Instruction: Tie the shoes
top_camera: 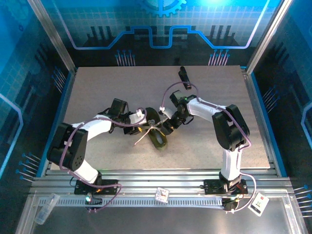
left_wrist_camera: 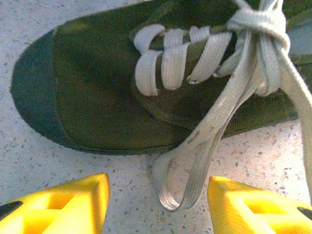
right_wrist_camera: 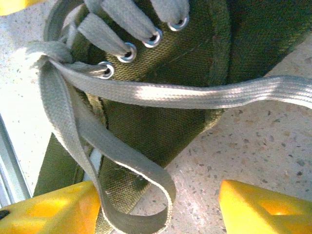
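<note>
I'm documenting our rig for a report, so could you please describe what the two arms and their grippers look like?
Both the left arm and right arm have white links, bulky black joints and a lilac cable looping along the outside. The left gripper and right gripper have bright yellow, wedge-shaped fingers with hollow cut-outs.

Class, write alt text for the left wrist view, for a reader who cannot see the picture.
A green shoe lies on a speckled table, toe to the left, its whitish laces knotted at the upper right. One lace loop trails onto the table between the two yellow fingers of the open pincer, ungripped.
</note>
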